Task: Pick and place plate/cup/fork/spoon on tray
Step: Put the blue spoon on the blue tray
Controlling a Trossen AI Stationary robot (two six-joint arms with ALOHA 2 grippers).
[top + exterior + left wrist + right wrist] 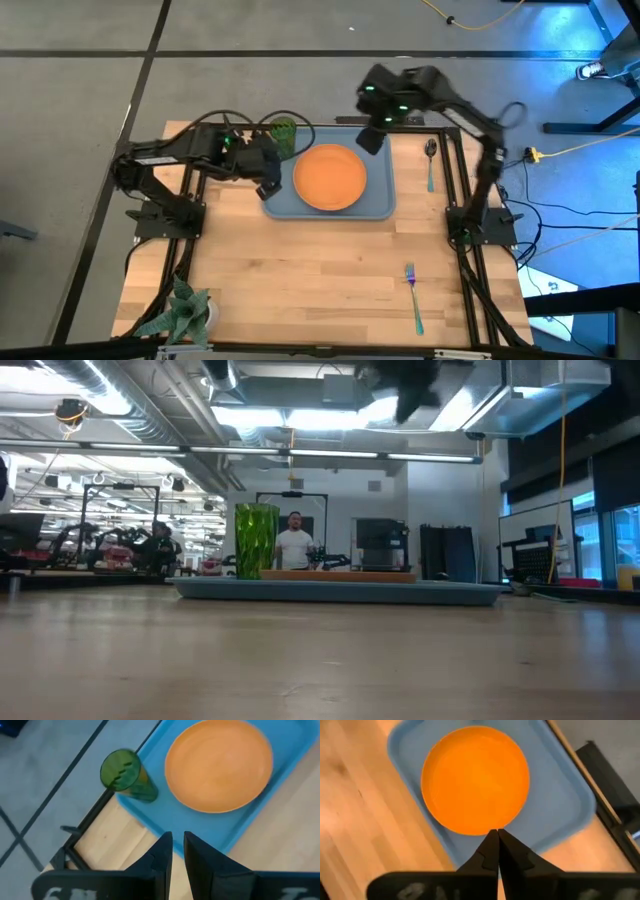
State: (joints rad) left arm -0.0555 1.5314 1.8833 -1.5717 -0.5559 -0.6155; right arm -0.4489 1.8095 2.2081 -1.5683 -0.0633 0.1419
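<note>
The orange plate point(329, 177) lies flat in the middle of the light-blue tray point(382, 205). The green cup point(283, 135) stands upright on its base in the tray's far left corner; it also shows in the left wrist view point(125, 772) and the low view point(257, 540). The spoon point(430, 160) lies on the table right of the tray. The fork point(413, 295) lies near the table's near right. My left gripper point(268, 188) hovers at the tray's left edge, empty, its fingers all but shut with a narrow gap point(178, 845). My right gripper point(370, 140) hangs shut and empty above the tray's far right part point(497, 837).
A pale green leafy plant point(185, 312) stands at the table's near left corner. Bare wood lies between the tray and the table's near edge. In the low view, a person point(294, 548) stands in the room far behind the table.
</note>
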